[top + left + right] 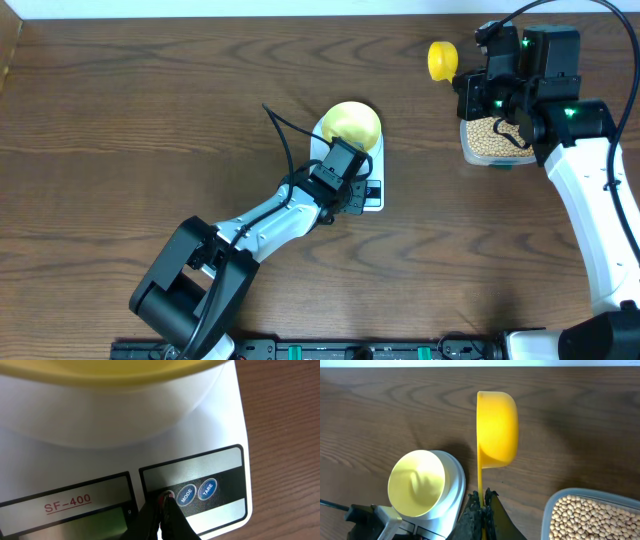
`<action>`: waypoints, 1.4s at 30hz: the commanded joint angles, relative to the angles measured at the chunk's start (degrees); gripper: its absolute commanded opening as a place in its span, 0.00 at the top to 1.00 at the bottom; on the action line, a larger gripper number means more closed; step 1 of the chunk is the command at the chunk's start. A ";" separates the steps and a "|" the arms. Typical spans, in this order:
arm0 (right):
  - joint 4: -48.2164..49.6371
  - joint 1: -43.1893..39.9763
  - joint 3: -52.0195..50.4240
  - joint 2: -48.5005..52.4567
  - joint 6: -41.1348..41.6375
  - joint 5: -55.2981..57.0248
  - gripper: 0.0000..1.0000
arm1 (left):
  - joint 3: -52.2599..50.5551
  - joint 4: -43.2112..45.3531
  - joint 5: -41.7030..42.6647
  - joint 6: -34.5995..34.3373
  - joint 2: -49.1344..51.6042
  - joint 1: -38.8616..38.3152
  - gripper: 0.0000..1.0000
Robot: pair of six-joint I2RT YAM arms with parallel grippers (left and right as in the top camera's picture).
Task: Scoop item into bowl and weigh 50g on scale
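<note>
**Left tips on the scale's button, right clamped on the scoop**

My left gripper [162, 506] has its jaws brought together, holding nothing. The two dark tips meet on the red button [168, 494] at the front of the scale [235, 430], just left of the blue MODE button [186, 494] and the TARE button [207, 490]. From overhead, that arm reaches in from the lower left and its gripper [357, 195] sits over the scale's [372, 196] front panel. The display [75, 522] is cut off by the frame edge, and I cannot read anything on it.

The bowl [350, 124] stands on the scale's platform, behind my left tips. In my right wrist view its inside [417, 482] shows plain pale yellow.

My right gripper [482, 504] is closed tight on the thin handle of the yellow scoop [497, 430]. The scoop is turned on its edge, with its cup pointing away from my fingers above the wooden table [380, 415]. I cannot tell whether anything is in it.

The beans [590, 517] lie in the clear tub [546, 512], just right of my right fingers. Overhead, the tub [468, 150] sits at the table's right side, well apart from the scale, with my right wrist above it.
</note>
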 commanded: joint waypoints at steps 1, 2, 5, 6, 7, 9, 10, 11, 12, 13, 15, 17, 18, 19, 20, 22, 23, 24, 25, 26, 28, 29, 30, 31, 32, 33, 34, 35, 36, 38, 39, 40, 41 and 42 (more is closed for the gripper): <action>0.17 -0.24 0.22 -0.33 0.39 -0.31 0.99 | -0.39 -0.11 0.57 -0.50 1.14 0.04 0.93; 0.20 -0.24 0.22 -0.33 0.39 -0.31 0.99 | -0.39 -0.09 0.76 -0.50 1.14 0.02 0.93; 0.17 -0.24 0.22 -0.33 0.39 -0.31 0.99 | -0.39 -0.09 0.74 -0.50 1.14 0.02 0.93; 0.17 -0.24 0.22 -0.33 0.39 -0.31 0.99 | -0.39 -0.09 0.74 -0.50 1.14 0.02 0.93; 0.20 -0.24 0.22 -0.33 0.42 -0.31 0.99 | -0.39 -0.09 0.74 -0.50 1.14 0.02 0.93; 0.17 -0.24 0.22 -0.33 0.39 -0.31 0.99 | -0.39 -0.11 0.74 -0.50 1.14 0.02 0.93; 0.20 -0.24 0.22 -0.33 0.39 -0.31 0.99 | -0.39 -0.11 0.74 -0.50 1.14 0.02 0.93; 0.17 -0.24 0.22 -0.33 0.39 -0.31 0.99 | -0.39 -0.11 0.74 -0.50 1.14 0.02 0.93; 0.17 -0.24 0.22 -0.33 0.39 -0.31 0.99 | -0.39 -0.11 0.72 -0.50 1.14 0.02 0.93; 0.17 -0.24 0.22 -0.33 0.39 -0.31 0.99 | -0.39 -0.11 0.74 -0.50 1.14 0.02 0.93; 0.00 -0.24 0.22 -0.33 0.39 -0.31 0.99 | -0.39 -0.11 0.74 -0.50 1.14 0.02 0.93; -0.09 -0.24 0.22 -0.33 0.39 -0.31 0.99 | -0.39 -0.13 0.74 -0.52 1.14 0.02 0.93; -0.07 -0.24 0.22 -0.33 0.39 -0.31 0.99 | -0.39 -0.15 0.74 -0.52 1.14 0.02 0.93; -0.04 -0.24 0.22 -0.33 0.42 -0.31 0.99 | -0.39 -0.13 0.74 -0.52 1.14 0.02 0.93; -0.04 -0.24 0.22 -0.33 0.42 -0.31 0.99 | -0.39 -0.13 0.76 -0.55 1.14 0.02 0.93; -0.04 -0.22 0.22 -0.33 0.42 -0.31 0.99 | -0.39 -0.13 0.94 -0.55 1.14 0.02 0.93; -0.07 -0.24 0.22 -0.33 0.42 -0.31 0.99 | -0.39 -0.15 0.94 -0.55 1.14 0.02 0.93; -0.04 -0.22 0.22 -0.33 0.42 -0.31 0.99 | -0.39 -0.15 0.96 -0.55 1.14 0.02 0.93; -0.04 -0.22 0.22 -0.33 0.42 -0.31 0.99 | -0.39 -0.13 0.94 -0.55 1.14 0.02 0.93; -0.04 -0.22 0.22 -0.33 0.42 -0.31 0.99 | -0.39 -0.13 0.94 -0.55 1.14 0.02 0.93; -0.04 -0.24 0.22 -0.33 0.42 -0.31 0.99 | -0.39 -0.13 0.92 -0.52 1.16 0.02 0.93; -0.04 -0.22 0.22 -0.33 0.42 -0.31 0.99 | -0.39 -0.15 0.92 -0.52 1.20 0.02 0.93; -0.04 -0.24 0.22 -0.33 0.42 -0.31 0.99 | -0.39 -0.15 0.92 -0.52 1.22 0.02 0.93; -0.07 -0.24 0.22 -0.33 0.42 -0.31 0.99 | -0.39 -0.15 0.94 -0.52 1.25 0.02 0.93; -0.11 -0.22 0.22 -0.33 0.42 -0.33 0.99 | -0.44 -0.15 0.94 -0.52 1.25 0.02 0.93; -0.22 -0.22 0.22 -0.33 0.42 -0.31 0.99 | -0.44 -0.15 0.94 -0.52 1.27 0.02 0.92; -0.26 -0.22 0.22 -0.33 0.42 -0.31 0.99 | -0.44 -0.17 0.94 -0.52 1.27 0.02 0.93; -0.26 -0.22 0.22 -0.33 0.39 -0.31 0.99 | -0.44 -0.35 0.94 -0.52 1.29 0.02 0.93; -0.24 -0.22 0.22 -0.33 0.42 -0.31 0.99 | -0.44 -0.46 0.94 -0.52 1.29 0.02 0.93; -0.24 -0.22 0.22 -0.33 0.39 -0.31 0.99 | -0.46 -0.76 0.94 -0.52 1.29 0.02 0.93; -0.24 -0.22 0.22 -0.33 0.39 -0.31 0.99 | -0.48 -0.92 0.92 -0.52 1.31 0.02 0.93; -0.24 -0.22 0.22 -0.33 0.39 -0.31 0.99 | -0.48 -1.03 0.92 -0.52 1.33 0.02 0.93; -0.26 -0.22 0.22 -0.33 0.39 -0.31 0.99 | -0.48 -1.22 0.92 -0.52 1.36 0.02 0.93; -0.26 -0.22 0.22 -0.33 0.39 -0.31 0.99 | -0.50 -1.25 0.92 -0.50 1.36 0.02 0.93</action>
